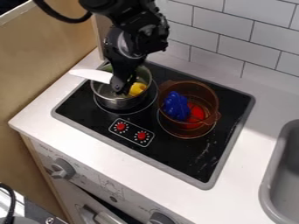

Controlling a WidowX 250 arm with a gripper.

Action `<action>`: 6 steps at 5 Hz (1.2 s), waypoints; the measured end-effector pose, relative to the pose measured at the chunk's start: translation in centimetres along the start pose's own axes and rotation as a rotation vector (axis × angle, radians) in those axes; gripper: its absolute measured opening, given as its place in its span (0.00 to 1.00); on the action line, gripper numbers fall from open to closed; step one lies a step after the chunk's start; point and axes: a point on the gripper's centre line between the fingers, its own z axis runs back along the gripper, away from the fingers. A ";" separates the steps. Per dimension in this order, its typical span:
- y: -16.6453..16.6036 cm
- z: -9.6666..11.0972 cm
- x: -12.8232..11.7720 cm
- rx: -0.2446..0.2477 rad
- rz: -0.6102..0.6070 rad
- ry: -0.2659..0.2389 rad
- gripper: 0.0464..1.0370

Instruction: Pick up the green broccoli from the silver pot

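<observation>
The gripper [121,84] hangs down into the metal pot [116,103] on the left burner. A white, blade-like object [90,75] reaches from beyond the pot's left rim to the gripper and meets it there; whether it is held is unclear. Just right of the gripper, a yellow object [137,89] is inside the pot. The brown see-through pot [209,98] on the right burner contains a blue object [175,106] and a red object [196,113] side by side. Part of the metal pot's inside is hidden by the gripper.
Both pots stand on a black stovetop [175,154] with two red knobs in front of them. A grey sink [269,183] is at the right edge. White wall tiles rise behind, and a wooden panel [46,61] stands at the left.
</observation>
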 end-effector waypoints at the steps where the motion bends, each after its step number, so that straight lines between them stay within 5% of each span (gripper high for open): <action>1: -0.1 -0.4 0.2 -0.007 -0.005 0.012 0.96; 6: -1.1 -3.0 1.9 -0.032 -0.036 0.074 0.96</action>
